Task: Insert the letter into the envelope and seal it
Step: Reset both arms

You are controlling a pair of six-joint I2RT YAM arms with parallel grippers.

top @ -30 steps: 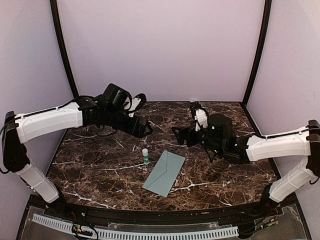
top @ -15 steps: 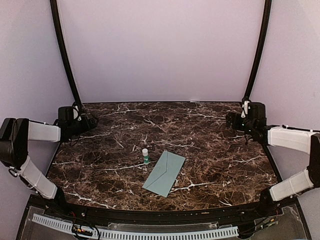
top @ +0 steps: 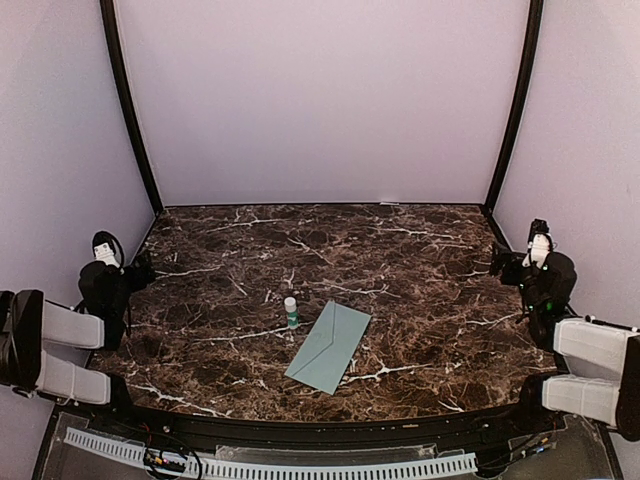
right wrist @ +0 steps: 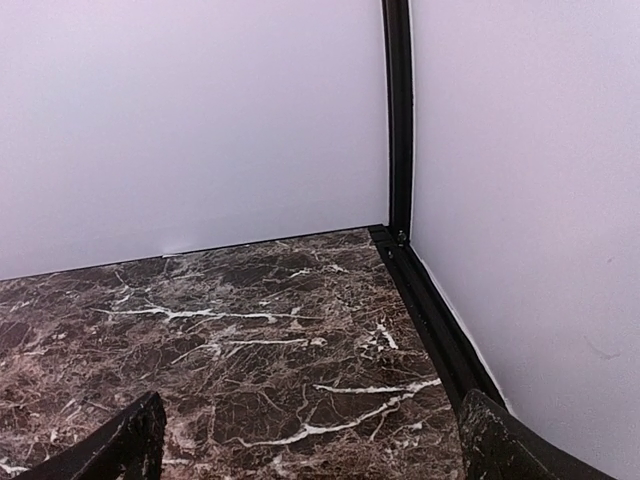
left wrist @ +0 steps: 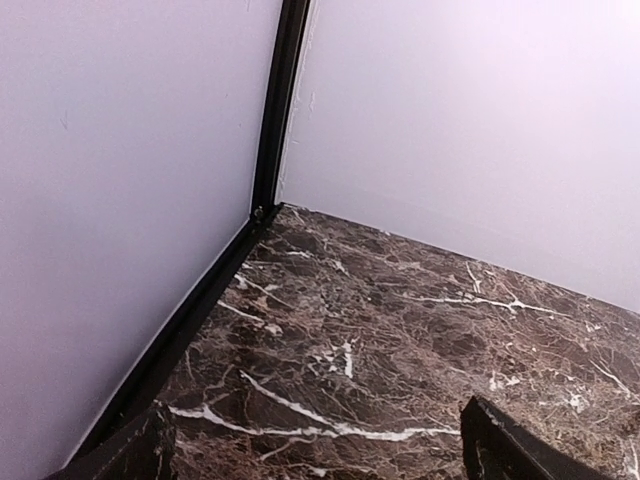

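The pale teal envelope (top: 328,347) lies flat and slanted on the marble table, near the front middle, with no raised flap showing. The cream letter is not visible in any view. My left gripper (top: 138,268) is folded back at the table's left edge, far from the envelope. In the left wrist view it (left wrist: 320,455) is open and empty, with only dark fingertips (left wrist: 140,455) at the bottom corners. My right gripper (top: 502,262) is folded back at the right edge. In the right wrist view it (right wrist: 310,450) is open and empty over bare marble.
A small white glue stick with a green base (top: 291,311) stands upright just left of the envelope's far end. Lilac walls with black corner posts (top: 128,110) enclose the table. The wrist views show the back corners of the marble table (left wrist: 400,330).
Both arms have drawn back from the table's middle to its left and right edges and folded down near their bases. The envelope and the glue stick have not moved.
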